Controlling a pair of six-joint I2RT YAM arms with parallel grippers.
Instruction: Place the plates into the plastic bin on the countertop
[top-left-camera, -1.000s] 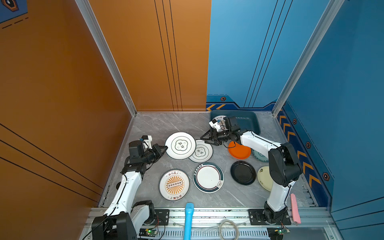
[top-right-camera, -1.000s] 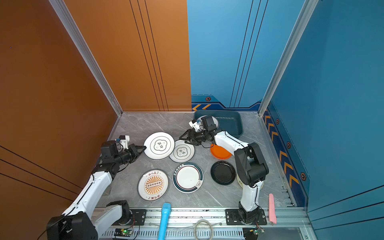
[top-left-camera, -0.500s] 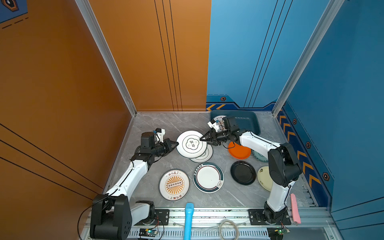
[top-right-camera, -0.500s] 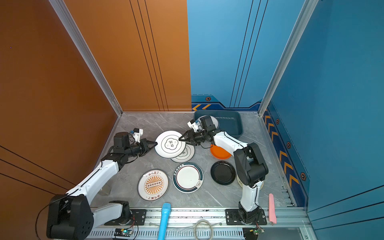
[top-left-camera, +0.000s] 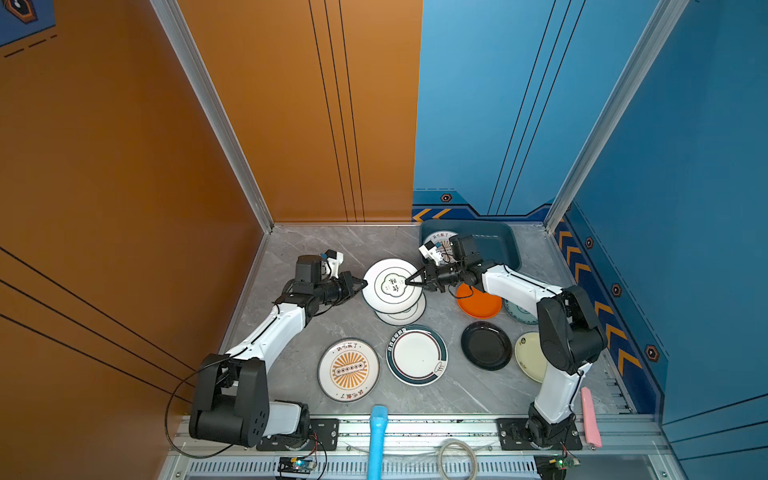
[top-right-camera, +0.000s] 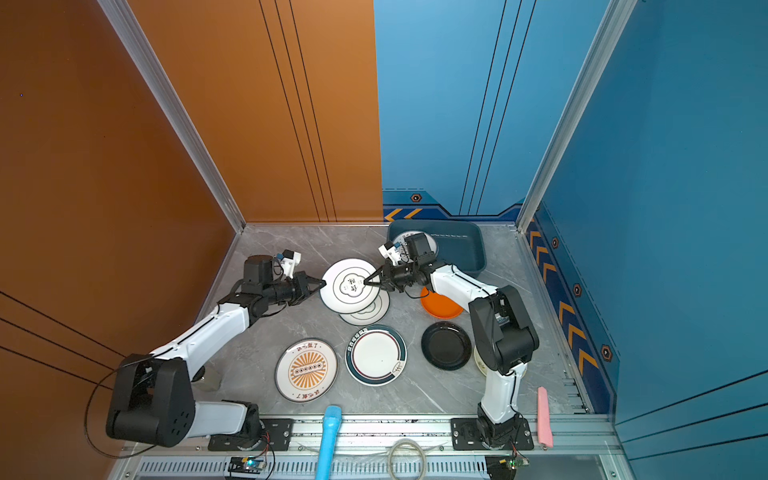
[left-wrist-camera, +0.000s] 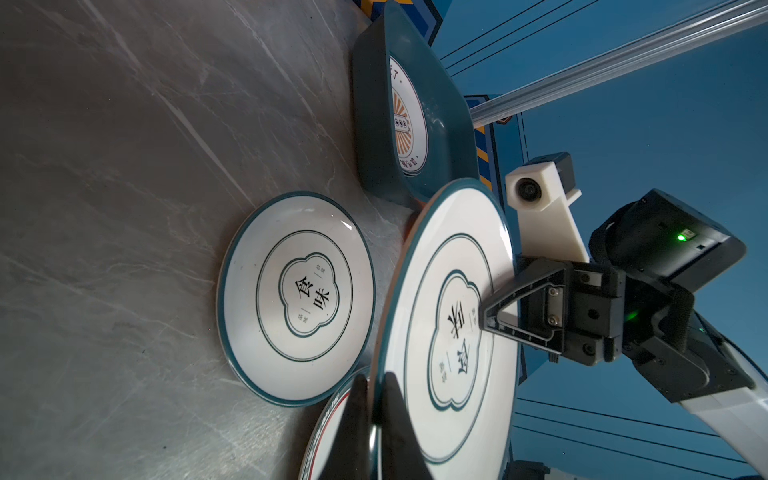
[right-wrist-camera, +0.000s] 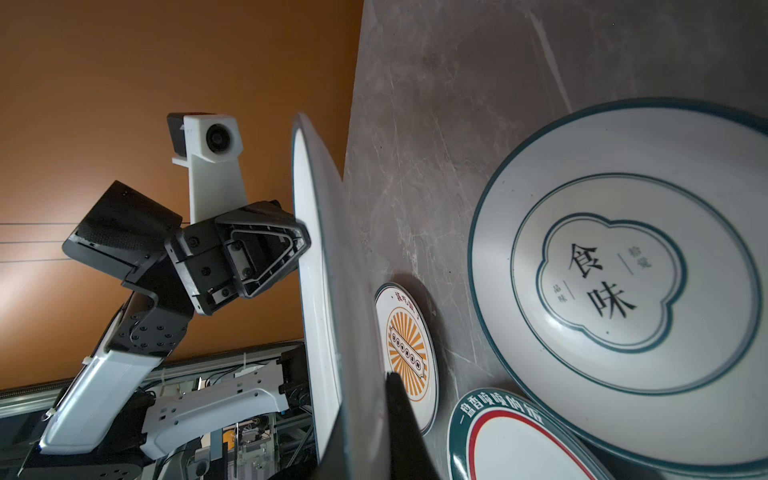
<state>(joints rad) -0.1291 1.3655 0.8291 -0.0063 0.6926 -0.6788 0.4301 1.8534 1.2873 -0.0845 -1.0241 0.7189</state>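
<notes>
In both top views the raised cloud plate (top-left-camera: 382, 291) covers most of the second cloud plate (top-left-camera: 405, 316). In a top view the right arm (top-left-camera: 515, 286) hides most of the teal patterned plate (top-left-camera: 518, 313), part of the cream plate (top-left-camera: 528, 357) at lower right, and much of the sunburst plate (top-left-camera: 436, 237) inside the plastic bin (top-left-camera: 498, 249).

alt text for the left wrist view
The left gripper, nearest the camera, and the right gripper pinch opposite rims of one white cloud-motif plate, holding it raised. Beyond it a matching plate lies flat on the grey marble countertop, and the teal plastic bin holds a sunburst plate.
</notes>
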